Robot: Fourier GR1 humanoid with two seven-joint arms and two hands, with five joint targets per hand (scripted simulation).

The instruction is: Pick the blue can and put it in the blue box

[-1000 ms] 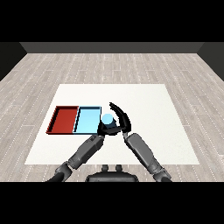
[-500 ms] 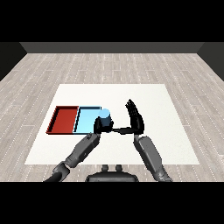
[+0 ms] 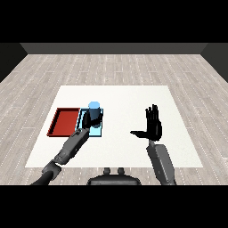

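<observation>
Standing upright over the light blue tray [image 3: 100, 132], the blue can [image 3: 94, 112] is clasped by the left hand [image 3: 90, 121], fingers curled round it. Only the release is judged outstanding. The right hand [image 3: 153, 125] is held open, well apart.

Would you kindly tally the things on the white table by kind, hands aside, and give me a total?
Cans: 1, the blue can, held by the left hand over the light blue tray.
Trays: 2, the red tray and the light blue tray, side by side.
Total: 3
</observation>
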